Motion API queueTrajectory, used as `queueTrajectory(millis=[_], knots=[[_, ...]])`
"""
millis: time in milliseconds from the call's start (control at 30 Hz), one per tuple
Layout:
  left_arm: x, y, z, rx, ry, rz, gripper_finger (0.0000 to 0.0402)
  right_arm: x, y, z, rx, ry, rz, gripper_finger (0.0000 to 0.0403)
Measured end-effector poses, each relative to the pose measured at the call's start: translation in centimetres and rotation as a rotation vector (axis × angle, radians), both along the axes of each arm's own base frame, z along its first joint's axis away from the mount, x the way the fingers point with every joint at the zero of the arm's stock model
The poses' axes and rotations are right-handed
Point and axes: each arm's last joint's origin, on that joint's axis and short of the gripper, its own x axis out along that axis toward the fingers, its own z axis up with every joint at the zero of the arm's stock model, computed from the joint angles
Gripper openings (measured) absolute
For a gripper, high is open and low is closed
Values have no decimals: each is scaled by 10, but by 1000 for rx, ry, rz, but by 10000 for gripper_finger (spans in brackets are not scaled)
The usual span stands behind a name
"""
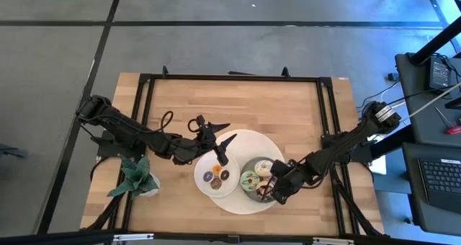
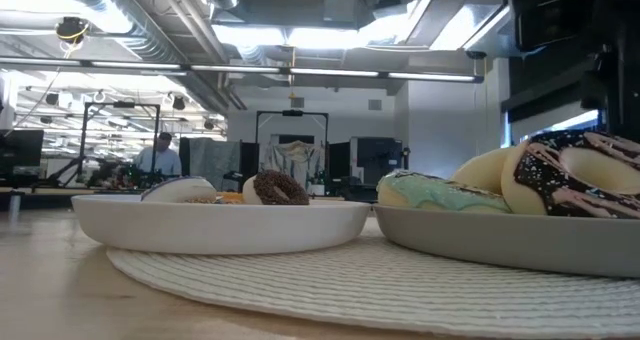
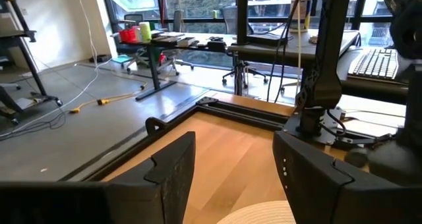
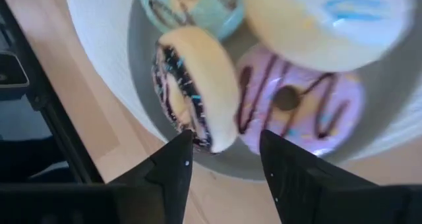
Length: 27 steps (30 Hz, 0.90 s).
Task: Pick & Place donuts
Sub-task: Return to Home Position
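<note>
1. left arm (image 1: 133,132): elbow bent well behind the claw, forearm stretched out high and near level.
2. left claw (image 1: 218,140): both fingers (image 3: 173,174) spread wide apart, pointing forward. Left wrist (image 1: 184,151) sits straight behind the claw, in line with it.
3. right arm (image 1: 346,140): runs on a slant, shoulder end far behind the claw.
4. right claw (image 1: 276,190): tipped steeply down, fingers (image 4: 174,168) parted. Right wrist (image 1: 297,173) is just behind and above the claw.
</note>
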Motion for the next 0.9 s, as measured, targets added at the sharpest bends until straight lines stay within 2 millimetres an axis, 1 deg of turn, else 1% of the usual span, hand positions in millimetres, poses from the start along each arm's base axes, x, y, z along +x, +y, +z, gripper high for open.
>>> queueTrajectory(millis=[100,200,233,300,400,500,600,733,833,900], knots=[[0,0,-1,20,25,3,198,-7,-6,12,-23,-23,-25,176],[-2,-1,-5,98,109,5,194,-14,-15,30,-68,-115,-63,174],[-3,-3,-6,92,113,9,194,-17,-18,37,-89,-153,-83,174],[-6,-7,-4,27,58,19,194,-22,-25,50,-97,-219,-112,176],[-11,-11,2,-16,23,-14,196,-27,-32,65,-106,-285,-80,177],[-15,-9,7,-19,29,-41,198,-31,-40,75,-161,-350,-22,177],[-23,0,18,-39,5,-27,197,-29,-51,85,-228,-440,-94,178],[-39,18,28,-34,71,-10,193,-32,-73,95,-341,-457,-37,178],[-60,36,42,-94,63,10,192,-40,-93,105,-374,-473,-17,178],[-74,47,50,-148,57,-25,193,-52,-105,109,-401,-488,-6,178]])
